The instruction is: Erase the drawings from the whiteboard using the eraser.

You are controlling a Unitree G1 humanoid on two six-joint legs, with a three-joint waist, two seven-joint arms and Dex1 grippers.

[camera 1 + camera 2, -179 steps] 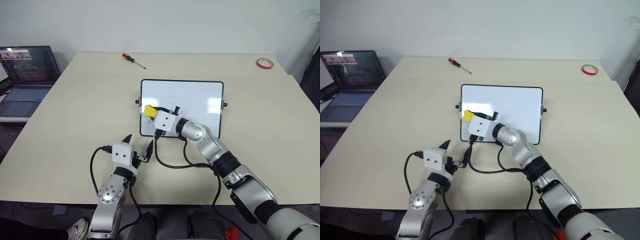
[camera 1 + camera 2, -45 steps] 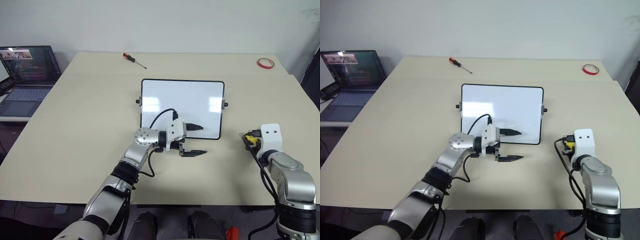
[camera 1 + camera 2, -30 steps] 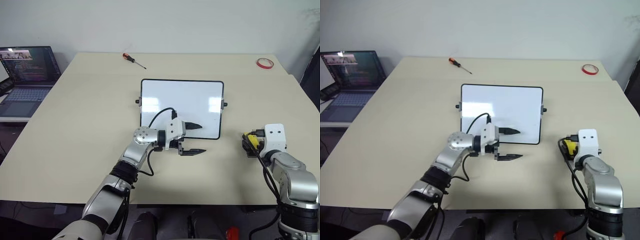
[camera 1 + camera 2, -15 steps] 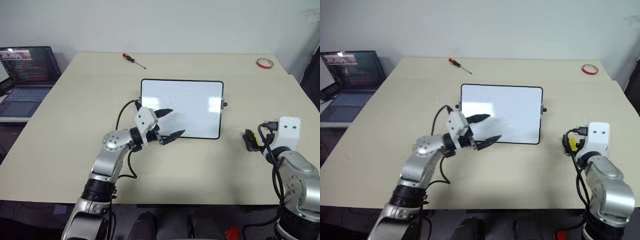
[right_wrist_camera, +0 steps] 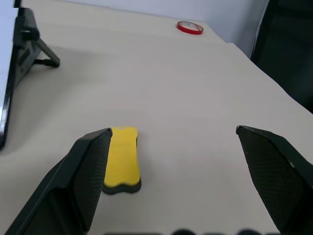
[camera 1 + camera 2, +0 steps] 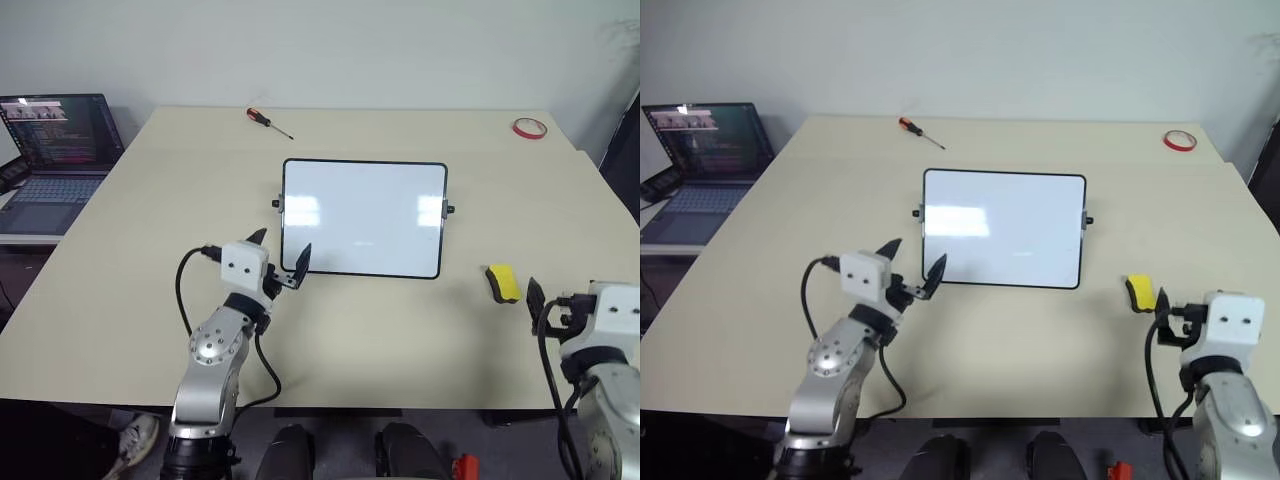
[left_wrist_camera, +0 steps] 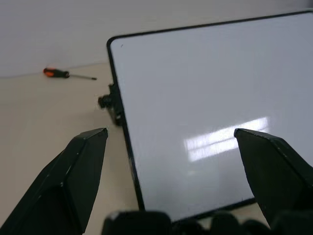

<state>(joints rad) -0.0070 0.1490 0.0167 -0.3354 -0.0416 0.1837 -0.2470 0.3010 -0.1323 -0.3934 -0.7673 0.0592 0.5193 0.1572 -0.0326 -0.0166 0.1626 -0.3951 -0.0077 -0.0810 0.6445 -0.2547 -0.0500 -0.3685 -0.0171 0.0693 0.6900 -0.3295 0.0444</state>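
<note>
While both grippers gape empty, eraser (image 6: 502,282) lies right of whiteboard (image 6: 363,217), bare table (image 6: 400,330) between.

One whiteboard (image 6: 364,217), one eraser (image 6: 502,282), one screwdriver (image 6: 267,120), one tape ring (image 6: 529,127), apparently one laptop (image 6: 52,152).

Both grippers (image 6: 278,258) (image 5: 181,161) agape, empty.

Beige table (image 6: 150,230) bearing whiteboard (image 6: 363,217), yellow eraser (image 6: 502,283), screwdriver (image 6: 268,121), red tape ring (image 6: 529,127).
</note>
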